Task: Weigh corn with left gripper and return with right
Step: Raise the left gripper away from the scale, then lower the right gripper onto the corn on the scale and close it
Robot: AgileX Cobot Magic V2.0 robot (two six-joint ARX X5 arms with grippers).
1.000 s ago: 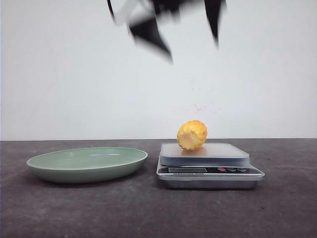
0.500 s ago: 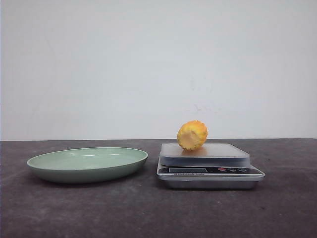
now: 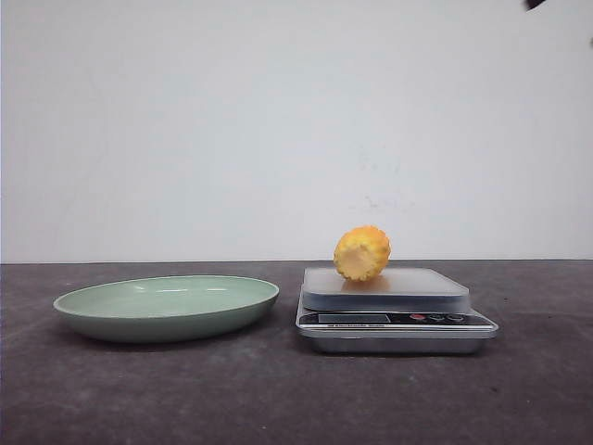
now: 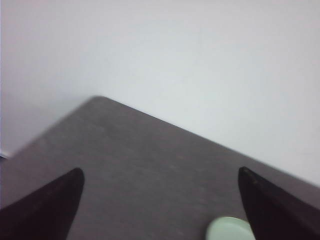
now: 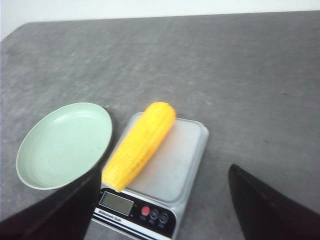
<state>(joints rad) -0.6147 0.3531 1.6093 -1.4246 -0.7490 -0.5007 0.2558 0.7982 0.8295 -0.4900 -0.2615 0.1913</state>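
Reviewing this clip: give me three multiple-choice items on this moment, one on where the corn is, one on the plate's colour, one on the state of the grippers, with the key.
1. Where does the corn lie?
A. On the scale platform
B. In the plate
C. On the bare table

2. What colour is the plate?
A. White
B. Pale green
C. Red

3. How do the left gripper and right gripper stand?
A. Both open, holding nothing
B. Left shut on the corn
C. Right shut on the plate

Key:
1 A: front and right wrist views show the cob resting on the scale's platform, beside the plate.
2 B: the plate looks pale green in the front and right wrist views.
3 A: each wrist view shows the fingers wide apart with nothing between them.
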